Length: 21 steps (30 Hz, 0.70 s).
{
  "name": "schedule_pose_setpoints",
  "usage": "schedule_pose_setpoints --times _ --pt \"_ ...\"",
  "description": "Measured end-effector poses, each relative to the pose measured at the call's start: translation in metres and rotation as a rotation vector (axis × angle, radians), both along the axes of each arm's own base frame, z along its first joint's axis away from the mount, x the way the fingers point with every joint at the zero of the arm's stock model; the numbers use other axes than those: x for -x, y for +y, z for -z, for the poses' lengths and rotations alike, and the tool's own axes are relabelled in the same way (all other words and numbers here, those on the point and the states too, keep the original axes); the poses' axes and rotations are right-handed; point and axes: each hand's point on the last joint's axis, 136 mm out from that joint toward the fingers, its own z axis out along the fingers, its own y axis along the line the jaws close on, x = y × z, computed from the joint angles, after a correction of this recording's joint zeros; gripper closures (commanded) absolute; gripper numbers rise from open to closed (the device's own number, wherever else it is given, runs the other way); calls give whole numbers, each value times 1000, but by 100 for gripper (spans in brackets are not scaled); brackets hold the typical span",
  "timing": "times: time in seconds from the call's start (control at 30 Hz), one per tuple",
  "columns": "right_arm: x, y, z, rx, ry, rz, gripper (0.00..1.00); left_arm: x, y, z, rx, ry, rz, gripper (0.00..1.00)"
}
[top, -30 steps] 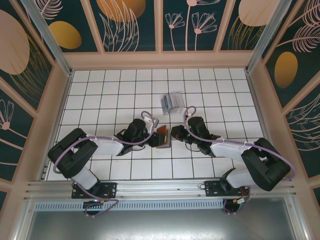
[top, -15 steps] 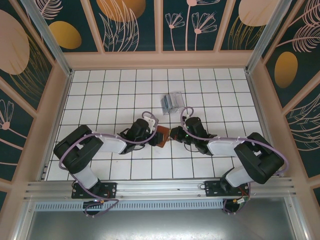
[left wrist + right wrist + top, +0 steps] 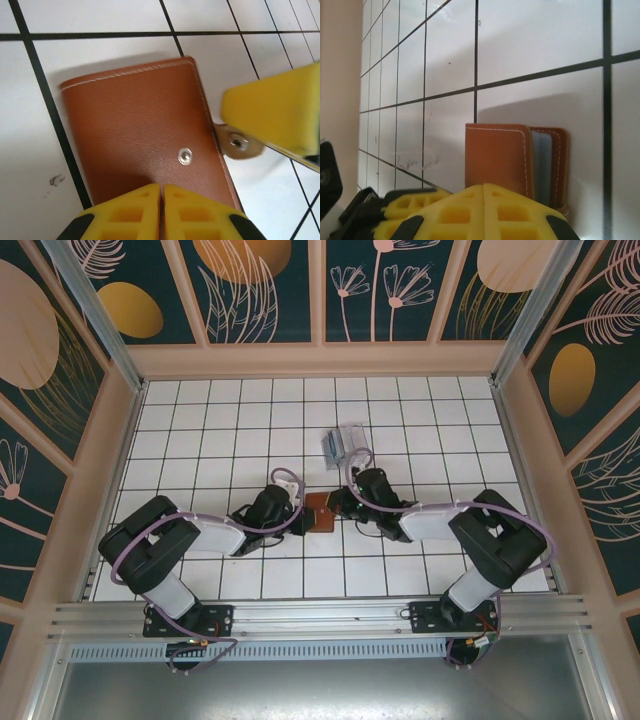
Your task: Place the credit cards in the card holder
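Note:
The reddish-brown card holder [image 3: 322,511] lies flat and folded on the tiles between my two grippers. In the left wrist view its cover [image 3: 140,130] shows a silver snap stud. My left gripper [image 3: 162,192] is shut, with its tips at the holder's near edge and nothing between them. My right gripper [image 3: 483,192] is also shut, its tips low against the holder's other side [image 3: 495,155]. One of its yellow fingers [image 3: 272,110] hangs over the holder's snap tab [image 3: 239,143]. The pale blue edge of a credit card [image 3: 542,160] shows inside the fold.
A clear plastic box [image 3: 345,443] with dark contents stands one tile behind the holder. Wooden walls [image 3: 110,460] border the white tiled floor [image 3: 220,430] on three sides. Both arms reach inward from the near edge and almost meet at the middle.
The holder stood tilted and partly open between the grippers; now it lies flat and folded. My left gripper has shut. The right gripper has moved left.

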Motion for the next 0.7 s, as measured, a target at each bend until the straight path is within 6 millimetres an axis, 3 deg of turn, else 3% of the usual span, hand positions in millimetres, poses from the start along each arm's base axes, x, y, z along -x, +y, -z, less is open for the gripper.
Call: schedule_pose_setpoints --times 0.37,0.7 --pt "-8 12 16 45 -24 -51 100 28 20 -1 98 89 -59 87" --pt "-4 29 18 37 -48 -128 100 19 25 7 71 108 -130 86"
